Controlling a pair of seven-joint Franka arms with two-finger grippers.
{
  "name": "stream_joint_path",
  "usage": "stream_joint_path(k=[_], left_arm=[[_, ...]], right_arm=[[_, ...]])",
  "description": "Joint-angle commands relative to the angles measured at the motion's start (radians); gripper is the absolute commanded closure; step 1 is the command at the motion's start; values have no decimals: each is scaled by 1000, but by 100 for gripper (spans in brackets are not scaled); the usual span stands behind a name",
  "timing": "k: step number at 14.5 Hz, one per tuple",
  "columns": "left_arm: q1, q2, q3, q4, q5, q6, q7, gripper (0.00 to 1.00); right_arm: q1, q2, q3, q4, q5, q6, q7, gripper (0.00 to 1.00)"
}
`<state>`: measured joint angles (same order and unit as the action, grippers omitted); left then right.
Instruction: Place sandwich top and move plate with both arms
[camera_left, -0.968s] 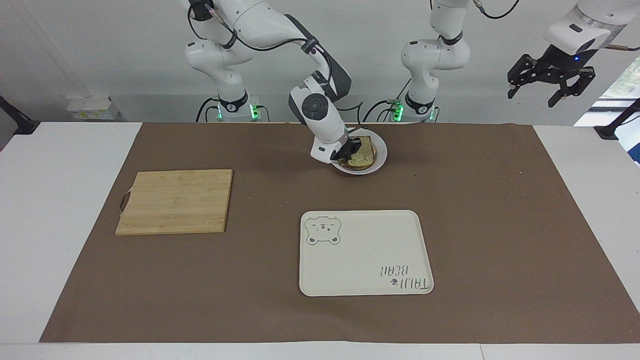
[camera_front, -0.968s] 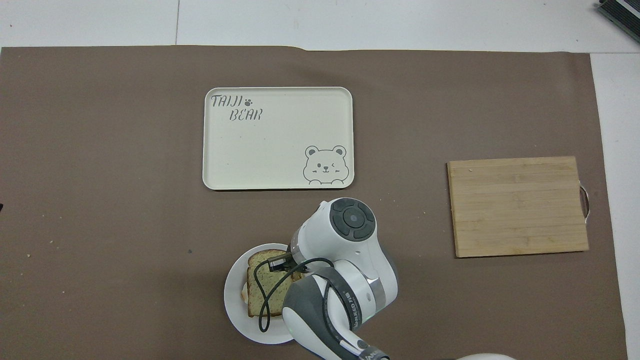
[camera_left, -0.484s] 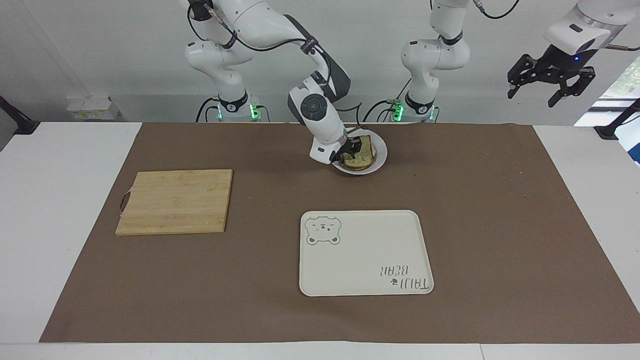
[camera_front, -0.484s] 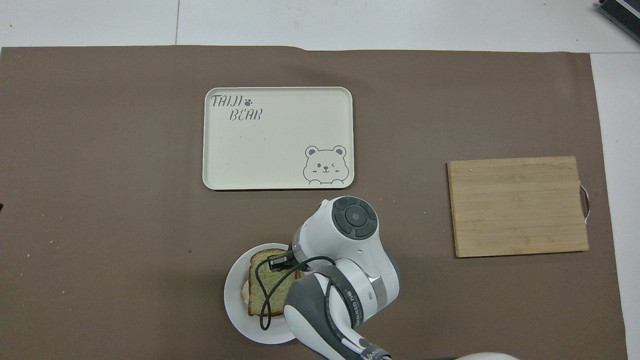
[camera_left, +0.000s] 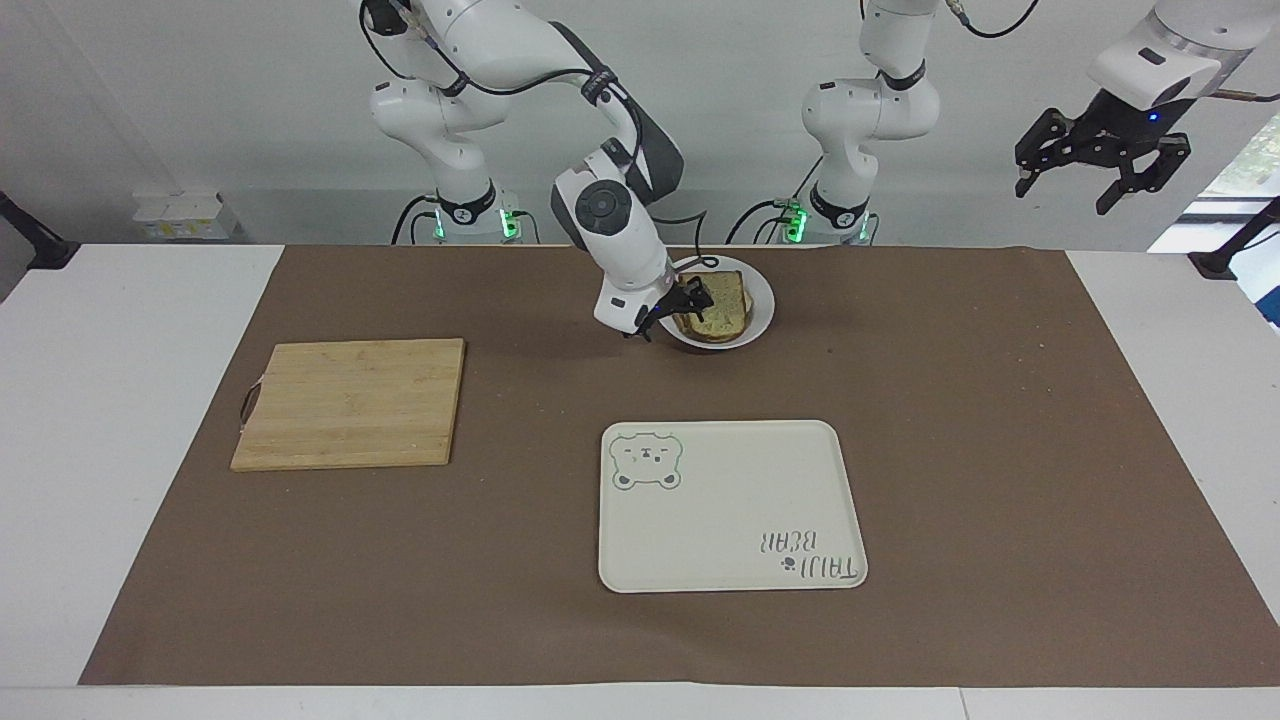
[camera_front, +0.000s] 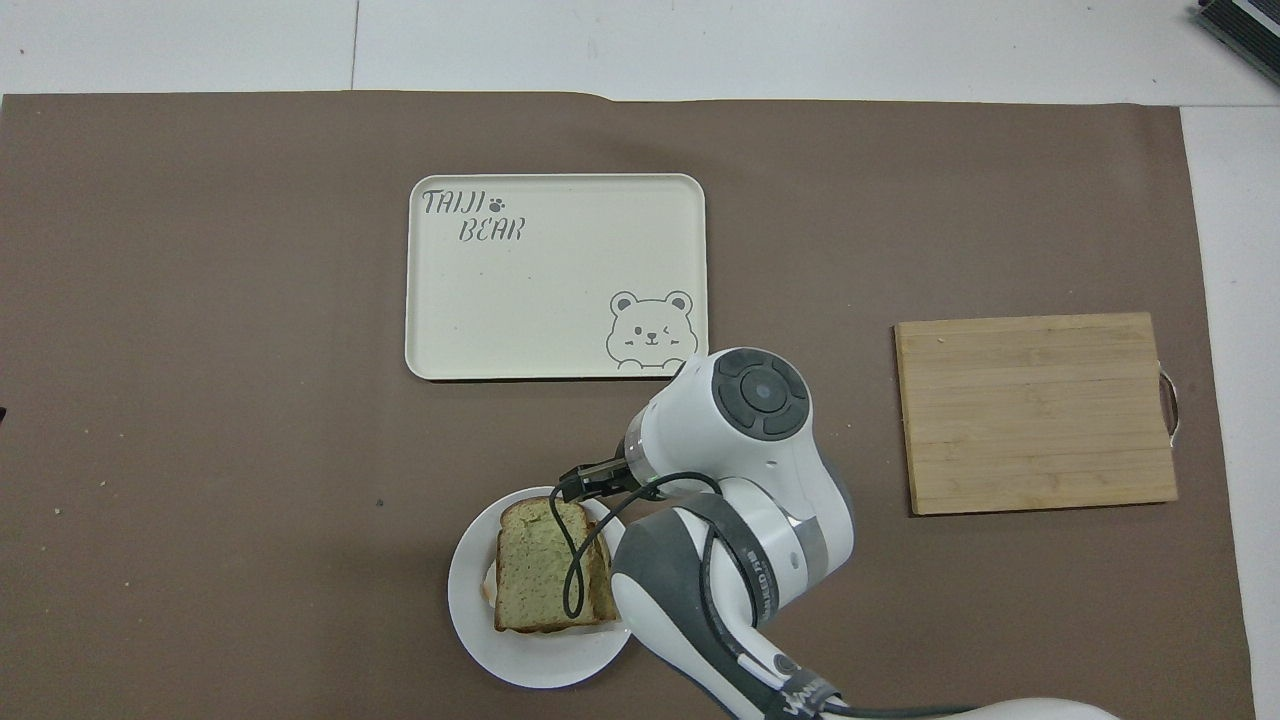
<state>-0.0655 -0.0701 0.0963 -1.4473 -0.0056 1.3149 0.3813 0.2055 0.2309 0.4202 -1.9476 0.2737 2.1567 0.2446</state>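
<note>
The sandwich top (camera_left: 722, 300) lies flat on the stacked sandwich on the small white plate (camera_left: 763, 310), near the robots at mid table. It also shows in the overhead view (camera_front: 545, 560), on the plate (camera_front: 470, 610). My right gripper (camera_left: 680, 306) is open and empty, tilted, just above the plate's edge toward the right arm's end, clear of the bread. In the overhead view its fingers show beside the wrist. My left gripper (camera_left: 1100, 170) is open and waits high in the air off the left arm's end of the table.
A cream tray with a bear drawing (camera_left: 730, 505) lies farther from the robots than the plate, also in the overhead view (camera_front: 555, 275). A wooden cutting board (camera_left: 350, 403) lies toward the right arm's end (camera_front: 1035, 412). A brown mat covers the table.
My right gripper has let go of the sandwich top and drawn back off it, up and toward the right arm's end. The slice stays on the plate. The left arm has not moved.
</note>
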Motion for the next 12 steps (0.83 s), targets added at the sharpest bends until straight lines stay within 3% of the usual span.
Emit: stream_joint_path(k=[1,7,12], left_arm=[[-20,-14,16,-13,12,-9,5,0],[-20,-14,14,-13,12,-9,5,0],[-20,-14,16,-13,12,-9,5,0]], right_arm=[[-58,-37,8,42,-44,-66,-21,0],[-239,-97,8,76,-44,-112,-22,0],[-278,-107,5,145,-48,-127,-19,0]])
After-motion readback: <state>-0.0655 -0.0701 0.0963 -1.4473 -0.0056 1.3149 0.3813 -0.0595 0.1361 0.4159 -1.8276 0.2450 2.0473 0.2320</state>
